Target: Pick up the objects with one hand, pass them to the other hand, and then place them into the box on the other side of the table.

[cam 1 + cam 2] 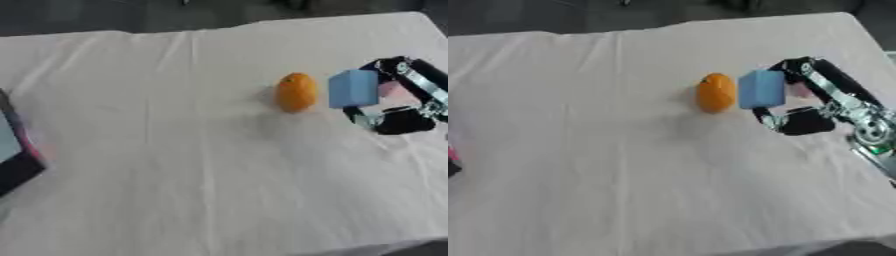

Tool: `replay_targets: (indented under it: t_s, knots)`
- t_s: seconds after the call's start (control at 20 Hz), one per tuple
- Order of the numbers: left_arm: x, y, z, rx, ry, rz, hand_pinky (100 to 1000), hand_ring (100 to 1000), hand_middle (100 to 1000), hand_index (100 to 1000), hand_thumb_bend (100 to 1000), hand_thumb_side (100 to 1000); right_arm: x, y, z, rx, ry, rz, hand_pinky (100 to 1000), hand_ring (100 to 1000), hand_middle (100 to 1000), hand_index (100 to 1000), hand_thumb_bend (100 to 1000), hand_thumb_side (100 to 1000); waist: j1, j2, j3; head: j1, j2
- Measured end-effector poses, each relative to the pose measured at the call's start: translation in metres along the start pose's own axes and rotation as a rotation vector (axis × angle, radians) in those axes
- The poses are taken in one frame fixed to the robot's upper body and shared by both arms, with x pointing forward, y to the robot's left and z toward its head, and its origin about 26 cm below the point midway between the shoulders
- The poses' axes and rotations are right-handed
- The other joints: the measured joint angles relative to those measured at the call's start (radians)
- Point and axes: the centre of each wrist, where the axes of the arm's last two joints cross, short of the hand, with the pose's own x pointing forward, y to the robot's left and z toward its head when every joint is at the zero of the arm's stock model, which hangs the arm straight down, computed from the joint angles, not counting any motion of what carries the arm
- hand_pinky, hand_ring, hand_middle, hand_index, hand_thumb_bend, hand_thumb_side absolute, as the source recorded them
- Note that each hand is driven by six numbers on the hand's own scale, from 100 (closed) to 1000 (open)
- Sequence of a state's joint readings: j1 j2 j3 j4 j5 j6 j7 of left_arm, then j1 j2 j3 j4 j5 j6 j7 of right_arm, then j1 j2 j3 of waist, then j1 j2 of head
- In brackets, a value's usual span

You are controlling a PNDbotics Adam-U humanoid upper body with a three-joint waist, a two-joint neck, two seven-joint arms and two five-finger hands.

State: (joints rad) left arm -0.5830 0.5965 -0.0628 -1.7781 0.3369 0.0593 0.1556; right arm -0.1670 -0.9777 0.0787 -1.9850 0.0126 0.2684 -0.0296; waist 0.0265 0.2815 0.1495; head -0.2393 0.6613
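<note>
The blue block [761, 89] sits at the right side of the table, caught in your right hand [802, 107], whose fingers [798, 67] arch over its far side while the thumb [785, 121] curls in below it, so the hand is clasped around the block. The block is lifted well off the white cloth [192, 165]. Just to the block's left, close but seemingly not touching, an orange fruit [297, 92] stands upright on the cloth. A bit of something pink [390, 89] shows behind the block, inside the curl of your hand. Your right forearm [859, 117] comes in from the right edge. At the far left edge of the table you can see the dark rim of the box [19, 160], well apart from the block. Your left hand shows in neither view.
</note>
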Motion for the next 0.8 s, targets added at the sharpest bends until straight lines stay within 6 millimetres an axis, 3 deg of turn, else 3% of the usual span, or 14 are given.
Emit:
replay_targets:
  t_s: [0.4, 0.6, 0.8]
  knots:
    - [0.069, -0.021, -0.044, -0.369, -0.118, -0.256, 961, 783, 823, 836, 202, 574, 0.023, 0.005, -0.034, -0.010, -0.049, -0.138, 806, 766, 482, 555, 100, 100, 0.017, -0.019, 0.009, -0.011, 0.005]
    - [0.090, -0.045, -0.058, -0.531, -0.161, -0.376, 950, 793, 830, 843, 224, 567, 0.024, 0.011, -0.055, -0.001, -0.043, -0.192, 802, 766, 480, 553, 100, 100, 0.028, -0.023, 0.021, -0.018, 0.013]
    - [0.098, -0.069, -0.067, -0.658, -0.182, -0.463, 942, 805, 839, 856, 238, 544, 0.027, 0.020, -0.073, 0.002, -0.039, -0.232, 800, 768, 478, 550, 100, 100, 0.034, -0.027, 0.039, -0.027, 0.014]
